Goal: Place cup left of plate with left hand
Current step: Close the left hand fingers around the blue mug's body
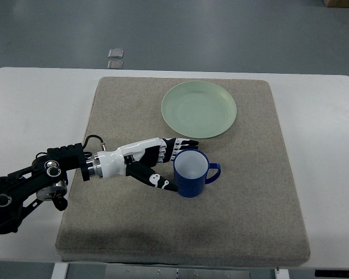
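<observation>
- Top view, only camera: white worktop (35, 99), tan mat (244, 197) over most of it.
- Pale green plate (199, 108) sits on the far middle of the mat, empty.
- Blue cup (191, 173) stands upright on the mat, near of the plate and just slightly left of the plate's centre. White inside, looks empty. Handle sticks out to the right, away from the hand.
- Left hand (157, 163) comes in from the left edge, forearm running roughly left-to-right, low over the mat.
- Hand state: fingers (177, 145) reach along the cup's far-left side, thumb (157, 179) along its near-left side. They bracket the cup wall and look to be touching it. Can't tell whether it's a firm grip or just contact, and no sign the cup is off the mat.
- Right hand: not in view.
- Key relation: cup lies directly right of the hand, at the fingertips, on the line of the forearm. Goal spot is bare mat left of the plate, which is far and left of where the cup stands now.
- Judgement: the coming move is the hand reaching further right around the cup if it isn't gripped yet, then a short carry up-left, back toward the arm's own side. Plate's left rim is the thing to keep clear of.
- Two small light squares (115, 58) on the grey floor beyond the worktop, irrelevant.
</observation>
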Robot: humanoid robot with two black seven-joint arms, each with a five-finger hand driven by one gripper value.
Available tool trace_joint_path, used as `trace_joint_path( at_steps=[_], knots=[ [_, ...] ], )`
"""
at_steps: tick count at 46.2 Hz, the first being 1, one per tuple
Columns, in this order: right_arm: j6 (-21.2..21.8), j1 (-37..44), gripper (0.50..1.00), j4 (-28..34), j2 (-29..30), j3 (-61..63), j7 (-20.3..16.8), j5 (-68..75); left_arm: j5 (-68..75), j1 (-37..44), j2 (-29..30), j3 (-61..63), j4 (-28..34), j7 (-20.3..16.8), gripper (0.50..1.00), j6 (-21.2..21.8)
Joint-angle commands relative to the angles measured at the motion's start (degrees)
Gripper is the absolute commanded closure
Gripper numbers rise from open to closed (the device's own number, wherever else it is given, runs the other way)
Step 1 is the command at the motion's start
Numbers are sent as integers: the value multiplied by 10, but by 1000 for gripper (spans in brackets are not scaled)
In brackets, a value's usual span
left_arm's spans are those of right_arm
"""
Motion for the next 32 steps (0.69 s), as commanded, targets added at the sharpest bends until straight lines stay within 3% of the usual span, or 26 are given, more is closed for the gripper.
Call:
trace_joint_path(
  at_steps=[1, 32],
  knots=[
    [0, 0, 568, 0, 0, 0, 0, 0, 1, -1, -11, 12, 5, 0, 500, 0],
    [0, 0, 568, 0, 0, 0, 0, 0, 1, -12, -27, 24, 19, 0, 504, 12]
  ],
)
